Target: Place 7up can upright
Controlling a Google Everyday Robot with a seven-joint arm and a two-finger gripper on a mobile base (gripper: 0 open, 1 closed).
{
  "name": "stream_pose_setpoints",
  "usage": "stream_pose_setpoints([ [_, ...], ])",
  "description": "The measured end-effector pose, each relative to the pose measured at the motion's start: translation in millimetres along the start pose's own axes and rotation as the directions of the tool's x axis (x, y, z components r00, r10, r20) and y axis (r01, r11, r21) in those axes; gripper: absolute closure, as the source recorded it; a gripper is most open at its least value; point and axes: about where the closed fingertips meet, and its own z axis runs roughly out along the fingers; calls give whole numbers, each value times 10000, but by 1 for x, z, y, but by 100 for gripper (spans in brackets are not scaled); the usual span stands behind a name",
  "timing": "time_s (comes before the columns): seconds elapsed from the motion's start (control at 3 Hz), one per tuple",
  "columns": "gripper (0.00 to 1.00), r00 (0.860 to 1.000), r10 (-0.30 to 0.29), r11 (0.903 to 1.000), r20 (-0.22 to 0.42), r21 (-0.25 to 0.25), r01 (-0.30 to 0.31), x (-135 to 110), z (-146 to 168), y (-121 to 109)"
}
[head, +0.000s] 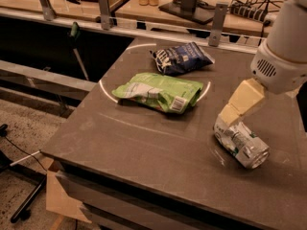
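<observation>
The 7up can (pixel 242 142) is silvery-white with green markings and dented. It lies on its side on the dark table (pixel 144 143), at the right, its top pointing to the front right. My gripper (pixel 229 116) hangs from the white arm at the right edge. Its cream-coloured tip is just above the can's left end, right at it. I cannot tell whether it touches the can.
A green crinkled chip bag (pixel 160 91) lies flat in the middle of the table. A dark blue snack bag (pixel 181 58) lies behind it. A metal rail with posts (pixel 217 17) runs along the table's far edge. The table's front edge drops to the floor.
</observation>
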Motion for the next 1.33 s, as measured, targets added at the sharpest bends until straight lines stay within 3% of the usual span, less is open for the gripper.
stream_pose_setpoints([
  [0.33, 0, 9982, 592, 9971, 0, -473, -591, 9, 23, 13],
  [0.67, 0, 9967, 560, 9920, 595, -1168, -488, 6, 44, 27],
  [1.0, 19, 9904, -81, 9881, 1379, -1513, 291, -7, 58, 41],
  [1.33, 42, 9823, -867, 9836, 1662, -1423, 1109, -22, 61, 52],
])
